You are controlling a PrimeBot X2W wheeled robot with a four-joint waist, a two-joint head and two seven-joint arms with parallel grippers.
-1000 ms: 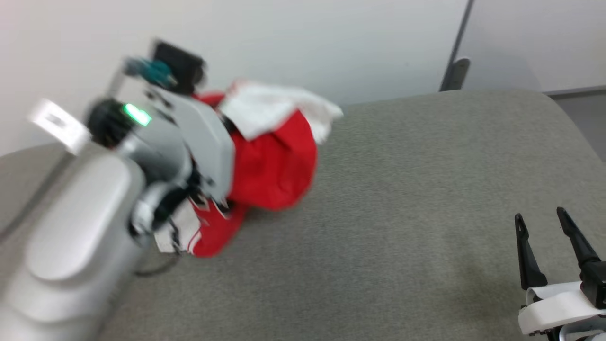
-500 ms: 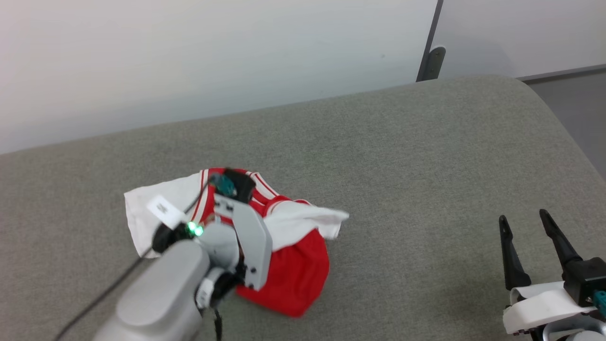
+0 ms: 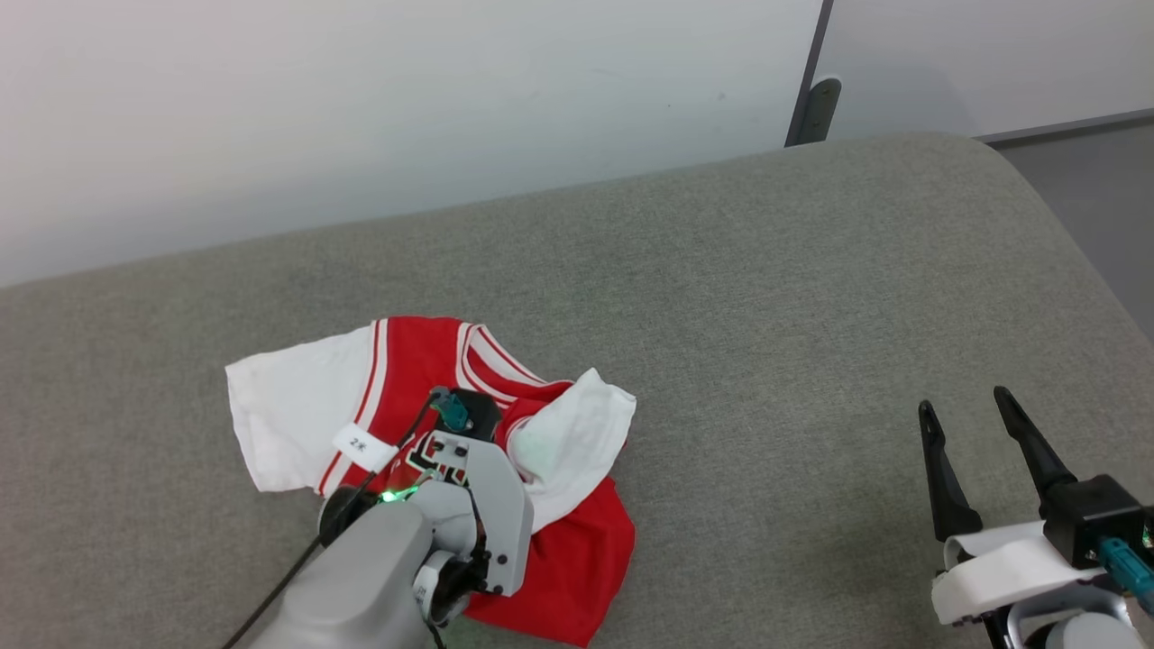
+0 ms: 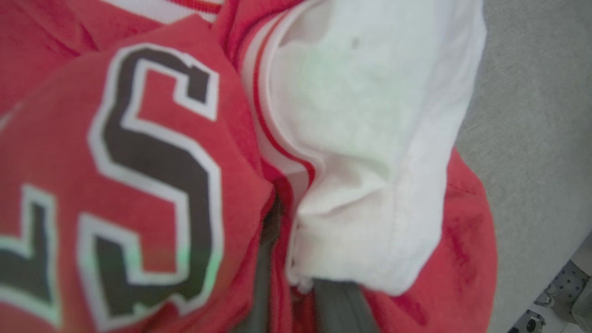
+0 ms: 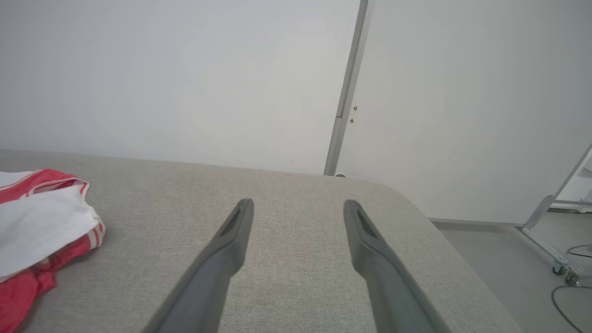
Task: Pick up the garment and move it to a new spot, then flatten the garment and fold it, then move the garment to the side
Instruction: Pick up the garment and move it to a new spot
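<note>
The red and white jersey (image 3: 406,361) lies crumpled on the left part of the grey fabric-covered counter (image 3: 766,315), one white sleeve spread to the left and the other folded over its middle. The left hand (image 4: 296,277) is down on the jersey and, though the close view is blurred, its dark fingers (image 4: 264,259) seem clamped on a bunched fold of red and white cloth. The right hand (image 3: 963,401) hovers with jaws wide and empty over bare counter, well apart from the jersey.
</note>
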